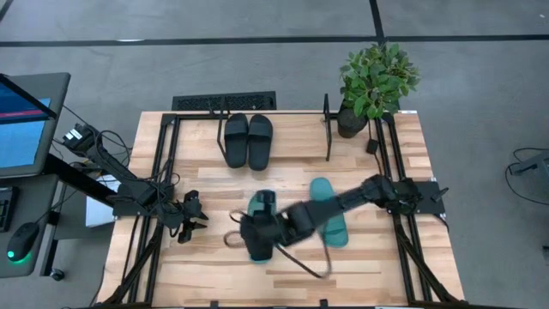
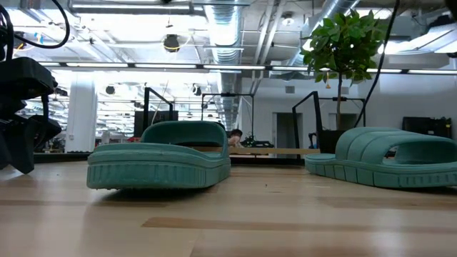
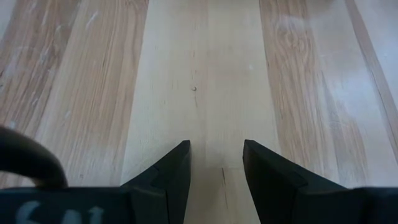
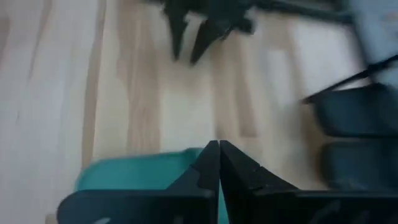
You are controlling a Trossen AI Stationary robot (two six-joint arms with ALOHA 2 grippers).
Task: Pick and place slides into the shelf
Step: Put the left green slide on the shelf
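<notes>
The right gripper (image 4: pixel 218 167) is over the teal slide (image 1: pixel 261 225) near the middle of the tabletop (image 1: pixel 360 266), its fingers closed together and holding nothing. If it pushes down like this, the slide may skid away. The left gripper (image 3: pixel 214 163) waits open near the left edge. Two black slides (image 1: pixel 248 140) are already in the shelf (image 1: pixel 327 129); a second teal slide (image 1: pixel 329 222) lies beside.

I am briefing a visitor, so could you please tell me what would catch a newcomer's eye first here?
Probably the right pincer, stretched across the table over one teal slide, its fingers pressed together. A second teal slide lies beside it, and the two black slides already sit in the shelf at the back. The left pincer waits open at the left.
</notes>
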